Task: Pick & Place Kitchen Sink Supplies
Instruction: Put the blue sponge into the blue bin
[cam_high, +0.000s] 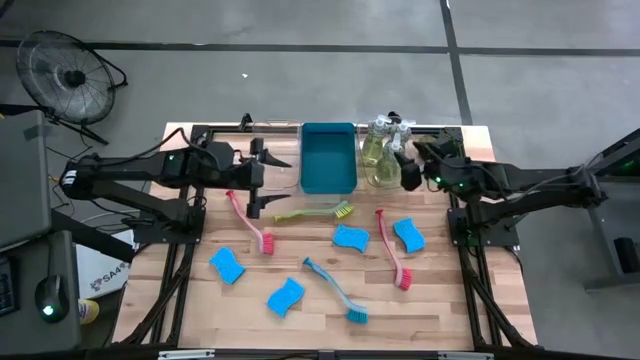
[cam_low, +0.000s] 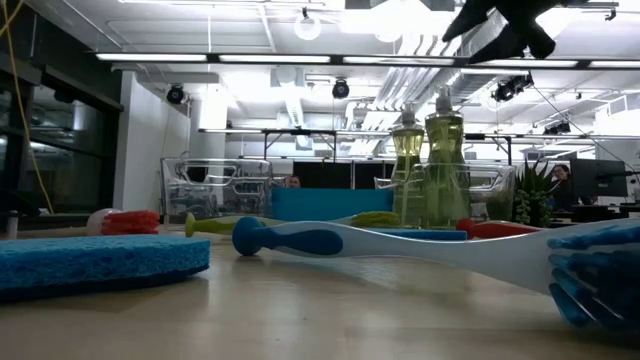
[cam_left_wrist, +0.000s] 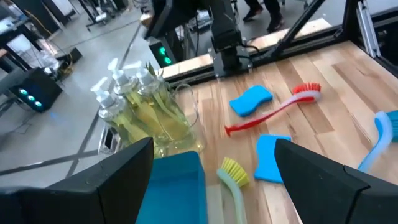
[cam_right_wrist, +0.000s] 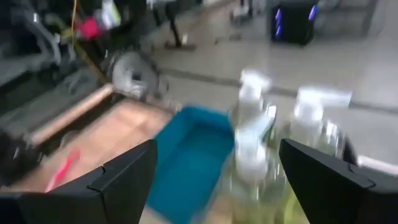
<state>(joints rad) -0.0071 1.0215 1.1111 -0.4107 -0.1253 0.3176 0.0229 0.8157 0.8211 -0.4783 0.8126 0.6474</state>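
Showing the wooden desk from above, with both arms raised over its far half. Left hand: fingers spread apart, holding nothing, above the far-left part of the desk, just left of the blue bin. Pink brush: lying diagonally near the left hand, bristle head toward the near side. Sponge, near left; second sponge, nearer the front edge and to its right. Yellow-green brush: lying crosswise just in front of the bin, bristles at its right end. Teal brush: diagonal at centre front, its head toward the near right. Third sponge: centre of the desk, between the yellow-green brush and the teal brush. Red brush: right of centre, its head toward the near side; fourth sponge just beside it on the right. Pump bottles: clustered upright in a clear tray at the far edge, immediately right of the bin. Right hand: fingers spread apart, empty, beside the bottles at the far right; its wrist view looks straight onto the bottle pumps between the two fingers.
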